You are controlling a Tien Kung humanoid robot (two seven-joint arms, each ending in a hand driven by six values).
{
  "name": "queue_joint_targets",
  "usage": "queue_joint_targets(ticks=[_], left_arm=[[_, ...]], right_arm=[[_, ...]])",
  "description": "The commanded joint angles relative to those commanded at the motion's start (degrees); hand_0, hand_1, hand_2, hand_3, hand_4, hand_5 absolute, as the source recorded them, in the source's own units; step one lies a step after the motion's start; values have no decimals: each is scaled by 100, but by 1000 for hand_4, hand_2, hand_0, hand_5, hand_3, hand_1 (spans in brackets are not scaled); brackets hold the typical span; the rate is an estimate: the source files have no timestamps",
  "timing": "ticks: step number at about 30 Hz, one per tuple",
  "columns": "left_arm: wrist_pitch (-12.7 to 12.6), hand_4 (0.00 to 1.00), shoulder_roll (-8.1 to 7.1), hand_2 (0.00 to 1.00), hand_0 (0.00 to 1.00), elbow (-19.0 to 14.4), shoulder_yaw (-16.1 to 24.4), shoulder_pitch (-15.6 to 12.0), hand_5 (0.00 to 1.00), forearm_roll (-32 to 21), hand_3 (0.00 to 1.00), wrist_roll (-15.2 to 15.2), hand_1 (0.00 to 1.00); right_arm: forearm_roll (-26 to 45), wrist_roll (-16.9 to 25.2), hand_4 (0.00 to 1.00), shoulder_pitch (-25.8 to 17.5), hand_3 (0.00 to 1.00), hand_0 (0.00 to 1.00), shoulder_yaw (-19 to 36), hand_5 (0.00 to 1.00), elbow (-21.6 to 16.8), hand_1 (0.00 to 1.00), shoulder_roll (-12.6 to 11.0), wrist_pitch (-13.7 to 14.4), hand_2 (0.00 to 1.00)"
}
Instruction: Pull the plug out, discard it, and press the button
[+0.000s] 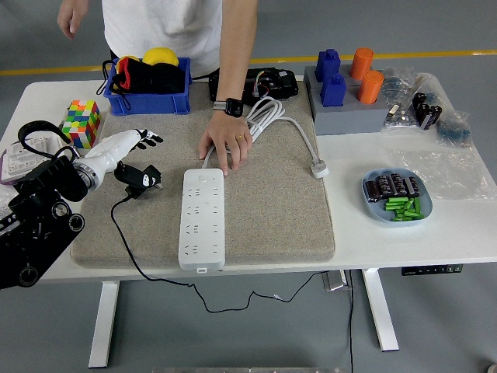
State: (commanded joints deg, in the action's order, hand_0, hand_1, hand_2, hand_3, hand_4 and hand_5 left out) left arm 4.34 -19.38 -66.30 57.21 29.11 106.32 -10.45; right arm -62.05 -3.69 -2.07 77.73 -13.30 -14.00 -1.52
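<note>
A white power strip (pixel 202 218) lies on the grey mat (pixel 272 202), long side running toward me. A black plug (pixel 141 177) with its black cable lies on the mat left of the strip, out of the sockets. My left hand (pixel 137 140), white with black fingers, hovers just above and left of the plug with fingers spread and nothing in them. A person's hand (pixel 226 148) presses on the mat at the strip's far end. My right arm is out of view.
A blue bin (pixel 147 99) with a yellow ball stands at the back left, a colourful cube (pixel 81 122) beside it. A coiled white cable (pixel 268 116) lies behind the strip. Blue and orange cylinders (pixel 345 81) and a blue plate of batteries (pixel 396 196) stand at the right.
</note>
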Motion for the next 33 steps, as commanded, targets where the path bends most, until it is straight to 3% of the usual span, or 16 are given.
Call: queue_joint_targets(ticks=[1,6,7,12,13,18,19,25,33], left_arm=[[41,859,-21,696,562,-126,-20,-4,2,-35,781,-39,670],[193,859,-94,696,562,-622,-274,54,2,-293,781,-196,670],[210,594,-98,463,228,-682,-345,78,2,-376,700,-225,333],[125,594,-62,463,228,-718,-618,186,2,-461,700,-375,333],[102,83,-54,313,180,-716,-684,216,2,-374,722,-418,180],[70,83,-58,313,180,-776,-1170,418,2,36,722,-658,180],[69,2,-56,207,175,-782,-1249,446,2,64,778,-680,82],[156,2,27,202,193,-755,-1616,594,2,317,782,-903,100],[322,2,122,187,195,-578,-2003,848,2,286,780,-1102,87]], right_arm=[[-2,-1,738,0,628,725,1,590,3,674,0,0,655],[-4,-3,738,-11,628,725,1,590,13,674,-2,4,655],[-4,-3,739,-11,627,725,-1,590,16,674,-3,5,655],[5,-3,739,0,627,725,-24,590,6,674,-6,3,655],[7,-2,739,1,628,725,-23,591,2,672,-5,4,655],[11,-6,739,-6,628,725,-31,591,18,672,-5,6,655],[12,-6,739,-6,628,725,-33,590,20,674,-7,6,655],[31,-5,739,7,628,725,-87,590,12,674,-24,4,655],[50,-8,739,15,629,725,-147,591,14,674,-42,0,655]])
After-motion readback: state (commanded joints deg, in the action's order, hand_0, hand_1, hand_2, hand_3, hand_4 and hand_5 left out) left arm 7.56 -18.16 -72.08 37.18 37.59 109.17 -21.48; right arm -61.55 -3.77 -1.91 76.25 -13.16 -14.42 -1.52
